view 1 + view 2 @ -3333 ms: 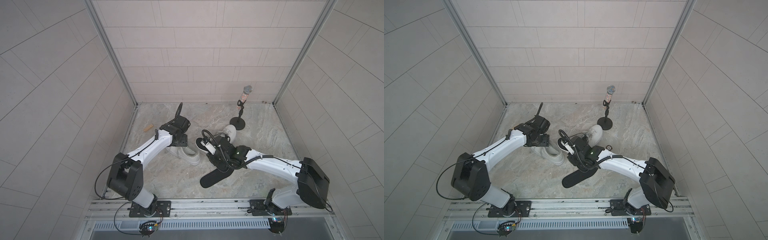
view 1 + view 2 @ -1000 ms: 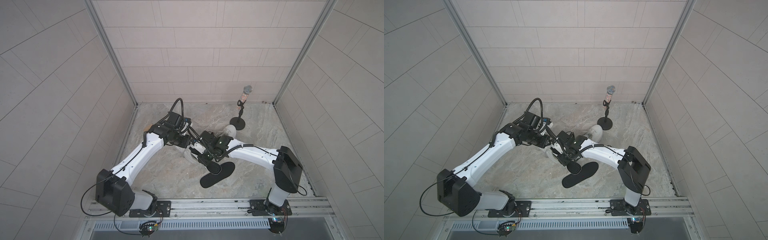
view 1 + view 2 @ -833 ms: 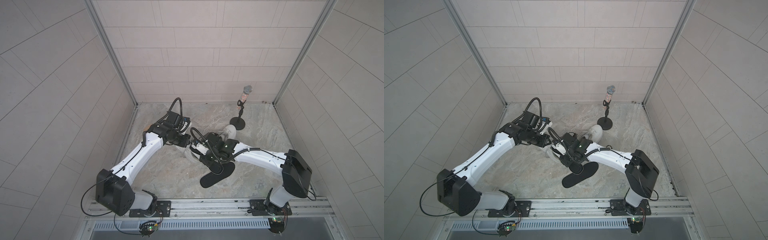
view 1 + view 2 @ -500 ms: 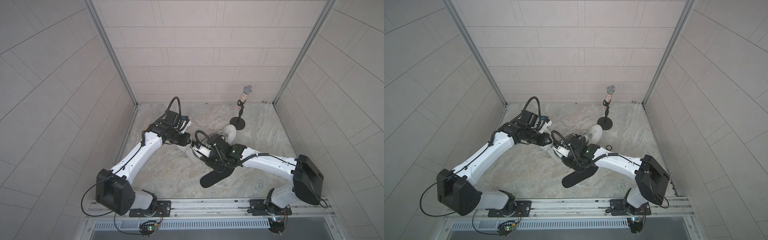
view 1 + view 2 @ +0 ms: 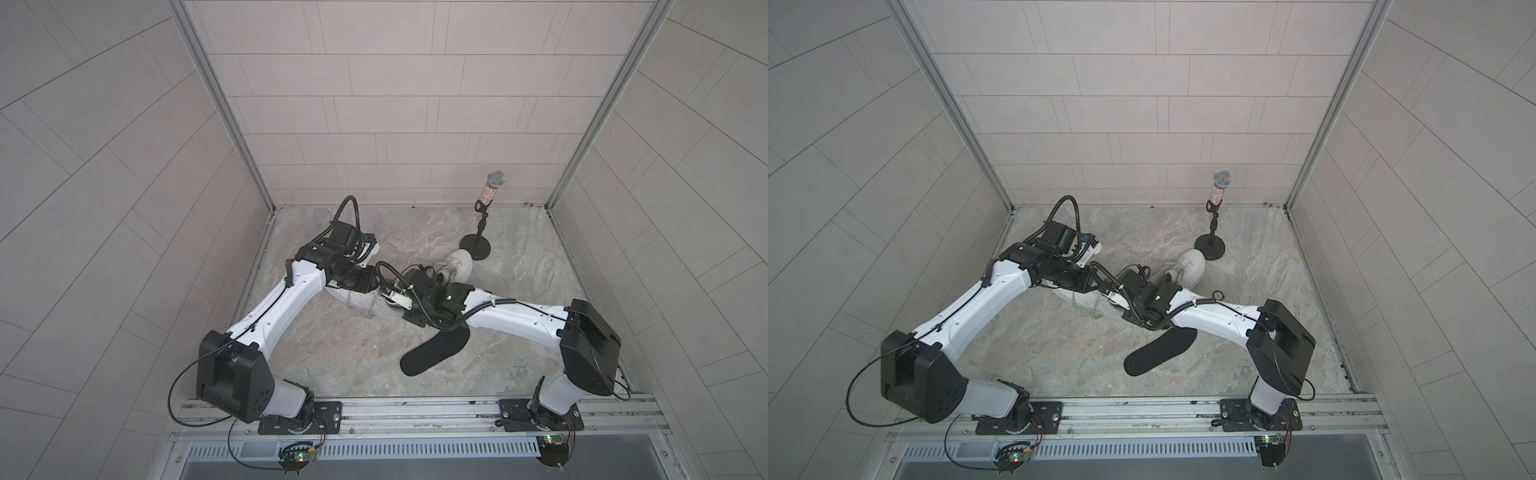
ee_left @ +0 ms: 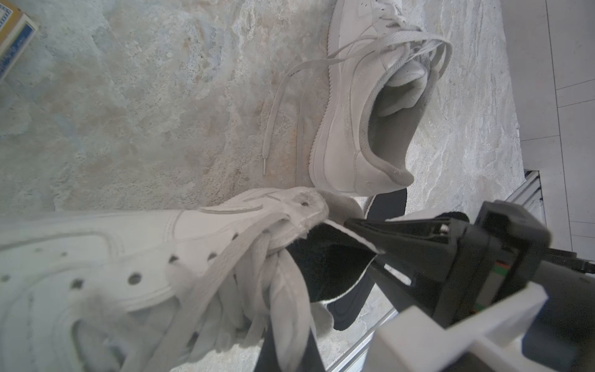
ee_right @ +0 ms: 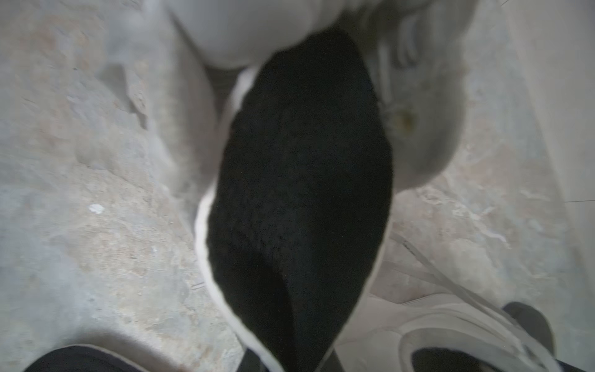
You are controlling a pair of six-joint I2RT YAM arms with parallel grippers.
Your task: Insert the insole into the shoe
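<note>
Left wrist view puts the shoe (image 6: 128, 251) close below me, its laces bunched where my left gripper (image 5: 365, 286) is clenched on them, propping the mouth up. My right gripper (image 6: 367, 244) pinches the black insole (image 7: 299, 180) by its outer end. The insole's other end sits inside the shoe's opening behind the tongue, while only the held end sticks out of the shoe. I judge insertion begun, not finished: the insole has to slide forward to the toe and its heel end be pressed flat. A spare insole (image 5: 434, 353) lies flat near the shoe, and a second shoe (image 5: 457, 268) stands just beside the shoe.
</note>
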